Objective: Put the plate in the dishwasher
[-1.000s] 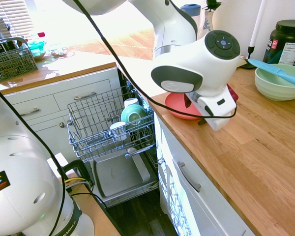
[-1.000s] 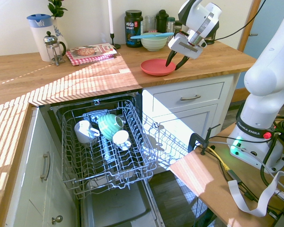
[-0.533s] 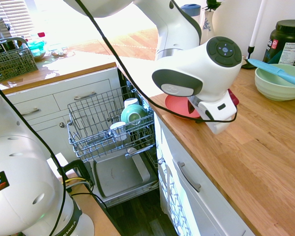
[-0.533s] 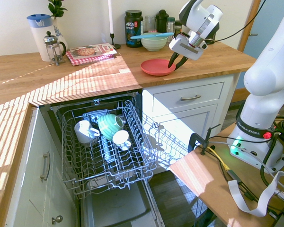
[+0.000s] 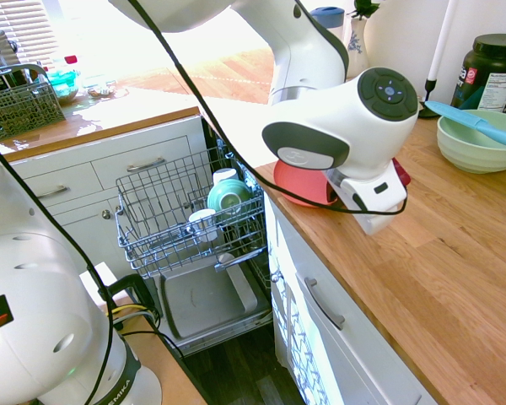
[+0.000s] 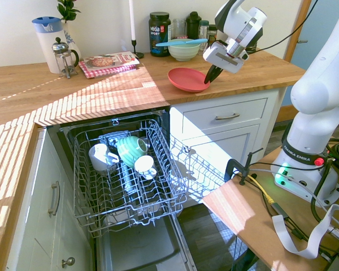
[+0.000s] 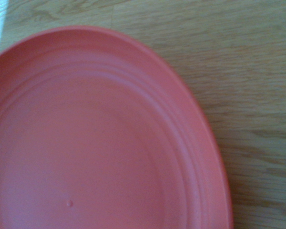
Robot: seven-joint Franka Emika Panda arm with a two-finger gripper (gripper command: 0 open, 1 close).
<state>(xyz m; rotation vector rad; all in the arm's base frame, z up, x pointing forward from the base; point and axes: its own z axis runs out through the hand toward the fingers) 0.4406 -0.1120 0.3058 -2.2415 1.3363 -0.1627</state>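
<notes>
The coral-red plate (image 6: 187,79) sits near the front edge of the wooden counter (image 6: 101,90), tilted with one side raised. My gripper (image 6: 211,74) is at its right rim, fingers drawn together on the edge. In the first exterior view the plate (image 5: 298,181) shows beside the arm's white wrist, which hides the fingers. The plate (image 7: 95,143) fills most of the wrist view. Below the counter the dishwasher stands open, its wire rack (image 6: 124,180) pulled out over the lowered door (image 6: 141,248).
The rack holds a green mug (image 6: 132,150) and two white cups (image 6: 100,157). Behind the plate stand a pale green bowl (image 6: 183,51) with a blue spatula, a dark tub (image 6: 159,26) and a magazine (image 6: 108,60). A wire cutlery basket (image 5: 18,105) sits on the far counter.
The fingers, spread around the plate's rim a second ago, have come together on it. The plate has tipped from flat to tilted.
</notes>
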